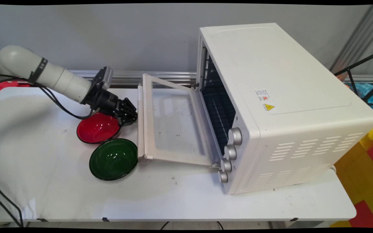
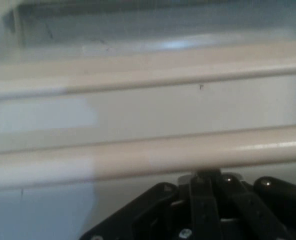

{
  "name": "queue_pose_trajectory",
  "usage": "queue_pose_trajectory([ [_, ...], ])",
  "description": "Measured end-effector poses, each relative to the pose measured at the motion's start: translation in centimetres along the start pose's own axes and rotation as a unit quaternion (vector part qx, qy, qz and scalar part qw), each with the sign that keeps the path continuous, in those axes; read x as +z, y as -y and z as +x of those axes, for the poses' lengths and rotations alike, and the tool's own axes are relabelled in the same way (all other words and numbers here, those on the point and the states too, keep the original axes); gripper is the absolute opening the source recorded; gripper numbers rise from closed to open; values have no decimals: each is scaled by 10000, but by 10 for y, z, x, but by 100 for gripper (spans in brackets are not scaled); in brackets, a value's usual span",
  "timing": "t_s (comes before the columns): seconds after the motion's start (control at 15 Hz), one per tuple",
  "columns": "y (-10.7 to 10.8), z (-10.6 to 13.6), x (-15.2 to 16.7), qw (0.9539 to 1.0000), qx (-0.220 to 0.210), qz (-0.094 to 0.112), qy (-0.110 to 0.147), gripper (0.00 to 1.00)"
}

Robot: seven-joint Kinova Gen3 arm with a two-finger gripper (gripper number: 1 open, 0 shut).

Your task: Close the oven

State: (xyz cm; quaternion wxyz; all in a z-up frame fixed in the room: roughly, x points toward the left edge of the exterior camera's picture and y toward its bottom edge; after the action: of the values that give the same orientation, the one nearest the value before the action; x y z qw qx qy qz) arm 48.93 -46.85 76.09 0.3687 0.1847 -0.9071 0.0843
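A white toaster oven (image 1: 287, 97) stands on the table's right half with its glass door (image 1: 173, 123) swung down, nearly flat, towards the left. My gripper (image 1: 133, 116) is low at the door's outer edge, right against the cream handle bar (image 1: 140, 129). In the hand view the handle bar (image 2: 148, 157) runs across just past the gripper (image 2: 204, 176). The fingers are drawn together, shut with nothing between them, and their tips are hidden behind the bar. A red bowl (image 1: 97, 129) lies directly under the wrist.
A green bowl (image 1: 113, 159) sits in front of the red one, close to the door's near corner. Several knobs (image 1: 230, 152) line the oven's front. Black cables (image 1: 60, 103) hang from the arm. The table's front edge (image 1: 173, 218) runs below.
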Motion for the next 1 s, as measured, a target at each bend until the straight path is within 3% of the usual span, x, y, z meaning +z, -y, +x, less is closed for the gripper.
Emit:
queue_pose_trajectory([
  [0.4, 1, 17, 1, 9998, 19, -82, -198, 0],
  [1.0, 8, 71, -22, 9988, 75, -137, -460, 0],
])
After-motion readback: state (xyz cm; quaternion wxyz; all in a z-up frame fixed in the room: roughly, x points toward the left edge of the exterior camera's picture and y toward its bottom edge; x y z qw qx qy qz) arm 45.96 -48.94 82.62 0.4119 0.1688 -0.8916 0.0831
